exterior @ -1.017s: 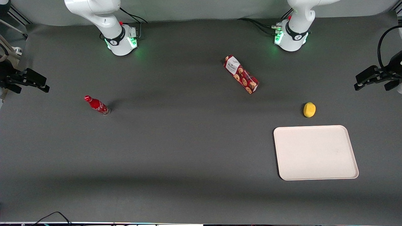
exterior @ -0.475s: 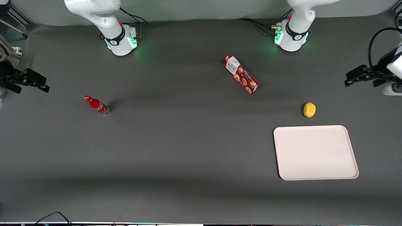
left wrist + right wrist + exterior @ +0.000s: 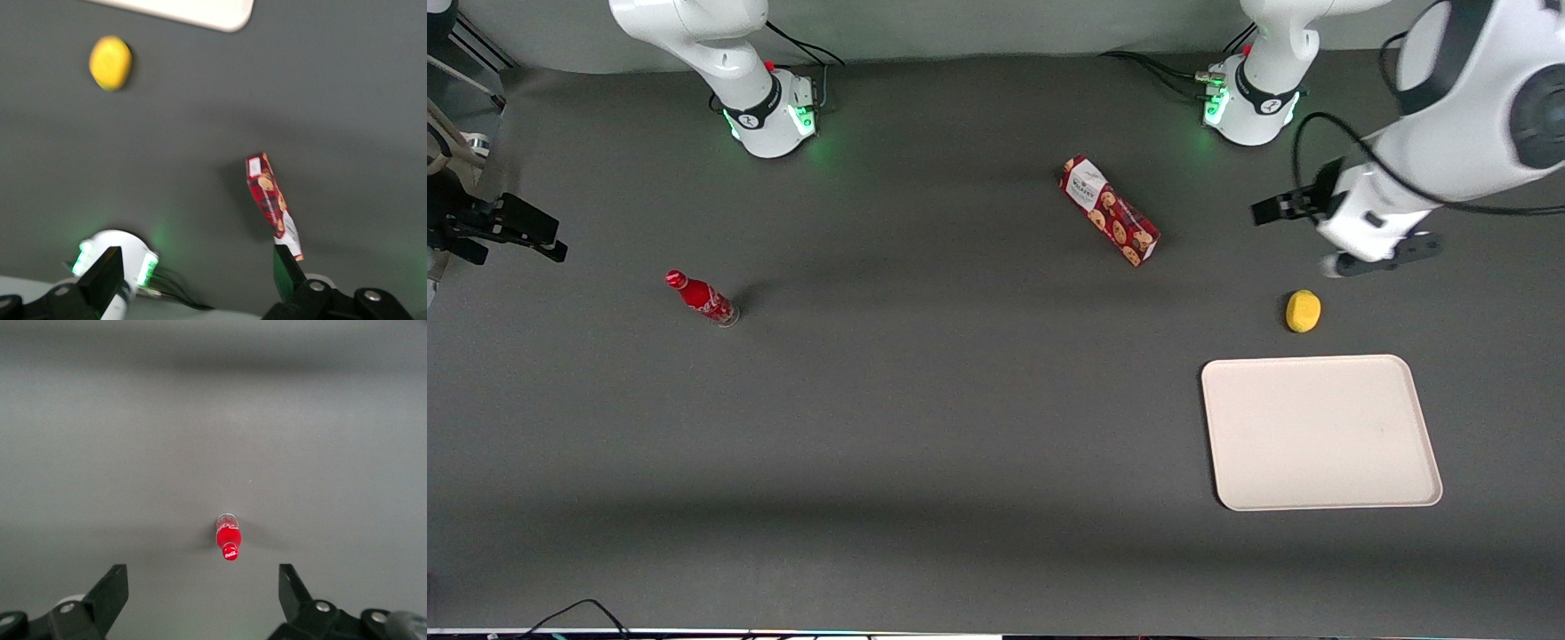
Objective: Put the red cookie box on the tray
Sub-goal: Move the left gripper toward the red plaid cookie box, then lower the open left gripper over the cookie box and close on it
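A small red bottle (image 3: 701, 297) is standing on the dark table (image 3: 925, 400) toward the parked arm's end, well apart from the jaws. The red cookie box (image 3: 1110, 212) is lying flat and slanted near the middle of the table, its white-label end pointing away from the front camera; nothing is touching it. In the left wrist view the red cookie box (image 3: 272, 204) is showing ahead of the jaws, close to one finger (image 3: 288, 268) but clear of it. The gripper (image 3: 1288, 209) is hanging in the air toward the working arm's end, level with the box and apart from it, and its jaws are standing spread wide with nothing between them. A yellow lemon (image 3: 1303, 311) is sitting on the table nearer the front camera than the jaws, just beside the rim of the tray (image 3: 1320, 432). The tray is lying flat, nearer the camera still, and carrying nothing.
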### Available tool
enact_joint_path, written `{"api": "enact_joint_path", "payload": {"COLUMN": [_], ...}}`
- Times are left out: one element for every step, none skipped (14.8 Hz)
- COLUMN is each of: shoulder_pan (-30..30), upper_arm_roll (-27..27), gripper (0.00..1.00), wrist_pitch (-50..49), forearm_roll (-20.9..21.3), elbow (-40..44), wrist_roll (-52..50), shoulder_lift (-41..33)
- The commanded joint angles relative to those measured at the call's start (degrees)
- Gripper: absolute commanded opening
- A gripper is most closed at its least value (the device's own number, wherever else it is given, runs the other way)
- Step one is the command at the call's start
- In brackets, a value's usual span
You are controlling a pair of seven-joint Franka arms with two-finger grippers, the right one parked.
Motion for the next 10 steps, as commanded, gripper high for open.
{"api": "enact_joint_path", "payload": {"shoulder_pan": [0.7,0.7,0.6,0.7,0.5,0.4,0.3,0.2,0.2,0.1], "upper_arm_roll": [-6.3,-8.7,-11.5,-14.1,-16.6,-19.2,-21.4,-23.0,-24.6,-26.8], "gripper": [1.00,1.00,1.00,1.00,1.00,1.00,1.00,1.00,1.00,1.00], "wrist_pitch": [11.3,14.2,17.3,20.7,24.9,29.3,34.0,37.8,41.6,45.2], "forearm_roll": [-2.5,-3.9,-4.6,-5.2,-6.1,-7.3,-8.2,-8.8,-10.2,-12.1], "elbow": [-16.1,-19.0,-21.8,-24.4,-27.7,-30.4,-33.1,-35.2,-37.1,-38.7], "wrist_roll": [-9.3,-13.2,-16.4,-19.8,-23.0,-25.8,-28.0,-29.7,-31.6,-33.7], "shoulder_lift": [-8.2,-9.0,-9.6,-10.0,-10.2,-10.2,-10.0,-9.8,-9.4,-9.1]}}
